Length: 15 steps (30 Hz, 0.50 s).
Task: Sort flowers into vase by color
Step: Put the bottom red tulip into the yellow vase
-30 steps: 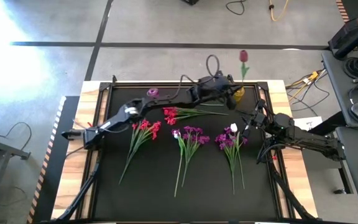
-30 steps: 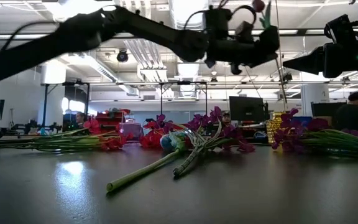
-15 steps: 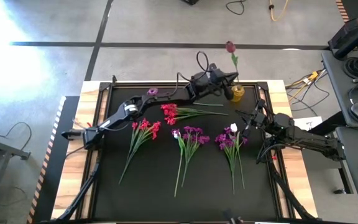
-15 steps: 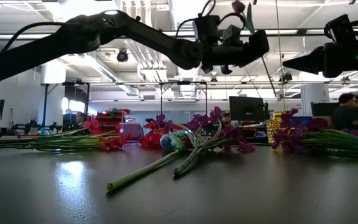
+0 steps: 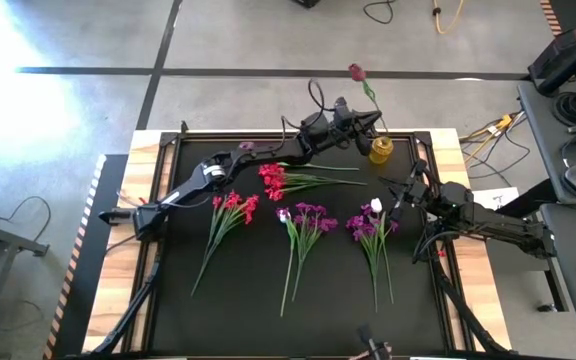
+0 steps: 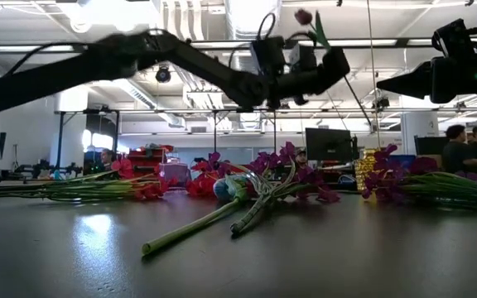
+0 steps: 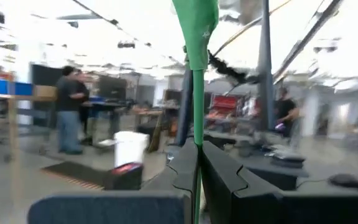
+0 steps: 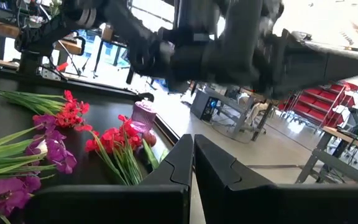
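My left gripper (image 5: 371, 118) is high above the table's far edge, shut on a dark pink tulip (image 5: 355, 71) with a green stem; both show in the low view, the gripper (image 6: 335, 60) and the tulip (image 6: 304, 16). A yellow vase (image 5: 380, 150) stands just near-right of it. A small purple vase (image 8: 143, 116) stands at the far left. Two red bunches (image 5: 230, 206) (image 5: 274, 181), a purple bunch (image 5: 308, 216) and a purple bunch with a white bud (image 5: 373, 220) lie flat on the black mat. My right gripper (image 5: 393, 192) is shut and empty, above the right purple bunch. My left gripper pinches the tulip's green stem (image 7: 197, 124) between its two fingers, below the leaf (image 7: 196, 31). The fingers are about level, point toward the table's right side and lie across the stem. The tulip stands nearly upright, bloom above the fingers, lifted clear of table and vases.
The black mat (image 5: 248, 290) has bare room along its near part. Wooden table edges (image 5: 473, 270) frame it. People (image 6: 470, 149) and desks show in the room beyond the far edge.
My left gripper has gone toward the table's far left with the tulip, away from above the yellow vase, still shut on the stem. The bloom has moved left and farther out past the far edge. My right arm has kept still.
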### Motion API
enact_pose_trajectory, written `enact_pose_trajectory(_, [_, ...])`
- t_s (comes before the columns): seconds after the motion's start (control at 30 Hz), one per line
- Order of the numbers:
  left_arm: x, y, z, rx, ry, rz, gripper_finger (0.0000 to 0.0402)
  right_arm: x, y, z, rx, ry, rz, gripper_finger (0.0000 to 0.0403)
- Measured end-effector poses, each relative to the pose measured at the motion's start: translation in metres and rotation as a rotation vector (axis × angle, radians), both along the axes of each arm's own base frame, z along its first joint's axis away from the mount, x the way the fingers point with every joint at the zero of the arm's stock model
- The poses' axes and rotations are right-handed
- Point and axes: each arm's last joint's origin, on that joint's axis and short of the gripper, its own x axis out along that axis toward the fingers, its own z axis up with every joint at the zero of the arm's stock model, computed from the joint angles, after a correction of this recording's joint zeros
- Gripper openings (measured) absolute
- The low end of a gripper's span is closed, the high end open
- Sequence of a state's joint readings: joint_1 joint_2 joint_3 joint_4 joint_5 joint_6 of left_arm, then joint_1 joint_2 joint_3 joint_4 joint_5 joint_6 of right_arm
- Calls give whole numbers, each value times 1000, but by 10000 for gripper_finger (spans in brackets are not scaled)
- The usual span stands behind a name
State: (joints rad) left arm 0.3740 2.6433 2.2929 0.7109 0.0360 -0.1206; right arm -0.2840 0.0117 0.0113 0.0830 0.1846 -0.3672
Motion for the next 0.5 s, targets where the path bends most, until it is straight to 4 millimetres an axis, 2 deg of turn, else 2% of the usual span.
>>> enact_pose_trajectory(0.1, [7,7,-23,-56,21,-8,0,0,0,0,0,1,1,9])
enact_pose_trajectory(0.17, [4,10,-31,-72,-15,11,0,0,0,0,1,5,-1,9])
enact_pose_trajectory(0.33, [4,14,-23,-60,10,31,0,1,0,-1,2,8,1,9])
enact_pose_trajectory(0.5, [4,17,-24,-49,52,56,0,1,0,-1,4,16,1,9])
